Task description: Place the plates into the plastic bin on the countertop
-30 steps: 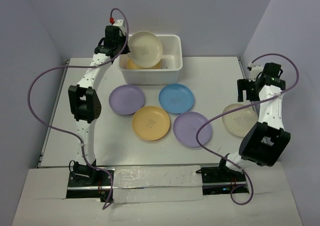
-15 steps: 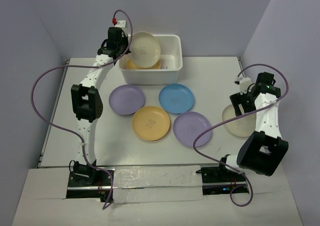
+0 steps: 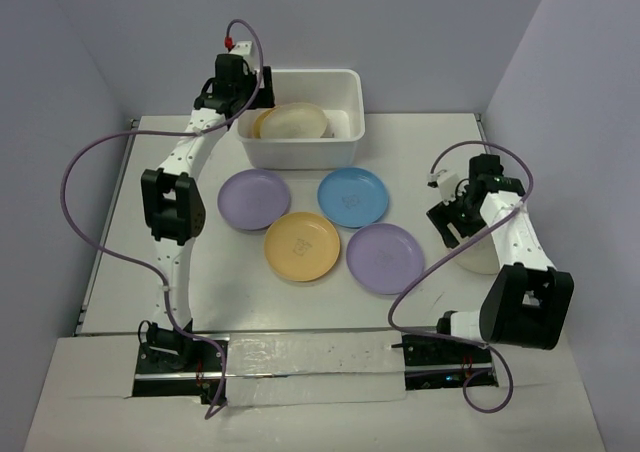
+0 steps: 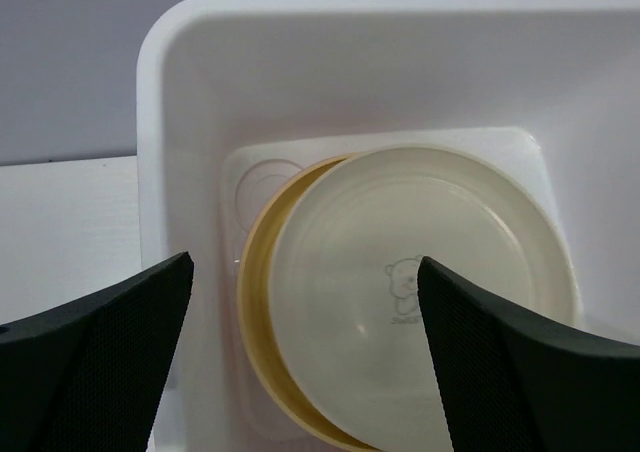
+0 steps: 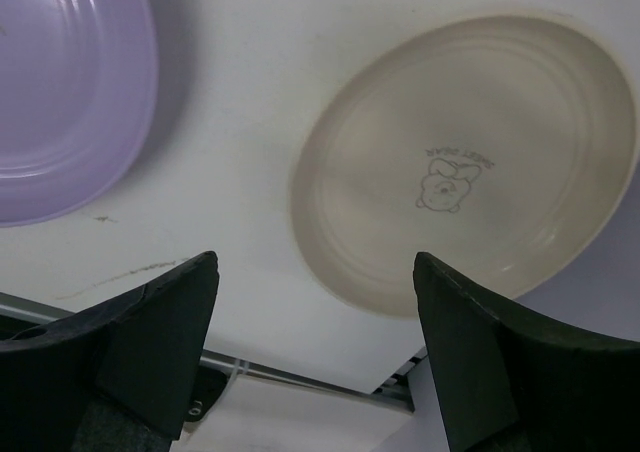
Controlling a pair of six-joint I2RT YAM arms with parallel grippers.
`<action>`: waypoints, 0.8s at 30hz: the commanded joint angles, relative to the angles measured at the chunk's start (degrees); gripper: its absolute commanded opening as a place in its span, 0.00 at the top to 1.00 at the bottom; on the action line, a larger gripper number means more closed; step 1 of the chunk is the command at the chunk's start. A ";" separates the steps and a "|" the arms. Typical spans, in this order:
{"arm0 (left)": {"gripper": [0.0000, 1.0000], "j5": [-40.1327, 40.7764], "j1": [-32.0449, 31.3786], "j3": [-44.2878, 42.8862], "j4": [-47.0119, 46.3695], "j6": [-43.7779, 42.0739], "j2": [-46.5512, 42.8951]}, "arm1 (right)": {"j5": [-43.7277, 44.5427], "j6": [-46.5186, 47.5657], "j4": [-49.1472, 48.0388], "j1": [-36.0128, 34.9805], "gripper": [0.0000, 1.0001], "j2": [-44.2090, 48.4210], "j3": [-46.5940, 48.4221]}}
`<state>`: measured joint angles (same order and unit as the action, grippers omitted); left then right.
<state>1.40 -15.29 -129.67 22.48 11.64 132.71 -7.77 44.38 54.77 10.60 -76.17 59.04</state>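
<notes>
Countertop (image 3: 420,147): white, lavender walls (image 3: 60,72) round it. Bin (image 3: 300,154) sits at the far edge, left of centre, long side facing the arms. Left arm (image 3: 185,172) is stretched out to the bin's left end. Right arm (image 3: 520,242) is bent in over the right side of the table.

Plates: two in the bin, five on the countertop.
- In the bin, cream plate (image 4: 420,292) lies on yellow plate (image 4: 252,312), off centre so a crescent of yellow shows. Bear print faces up. Both sit toward the bin's left end.
- In front of the bin is a cluster of four: purple plate (image 3: 254,199) on the left, blue plate (image 3: 353,196) on the right, orange plate (image 3: 302,246) nearer the arms between them, second purple plate (image 3: 384,258) to the orange one's right. Rims touch or overlap; can't tell which.
- Right cream plate (image 5: 465,162) lies apart near the table's right edge, face up, bear print showing. In the top view the right arm covers most of it.

Left gripper (image 4: 305,264): jaws spread wide, nothing held. It hangs above the bin's left end, with the cream plate below and between the fingers, no contact seen.

Right gripper (image 5: 315,259): jaws spread wide, empty. It sits above the left rim of the right cream plate, not touching it.
</notes>
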 commanded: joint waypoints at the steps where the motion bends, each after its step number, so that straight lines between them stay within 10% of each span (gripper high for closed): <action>1: 0.01 -2.35 -0.18 -3.90 -2.64 1.37 -8.10 | 2.31 -3.78 -5.23 -2.89 0.16 -0.59 -2.90; 24: 0.01 3.08 0.00 4.77 -1.83 -1.62 -19.95 | 7.59 -13.98 -20.57 -7.00 0.73 -14.10 -8.84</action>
<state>2.60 -15.29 -125.25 21.13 10.85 115.90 -1.17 32.83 37.42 4.10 -89.00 50.32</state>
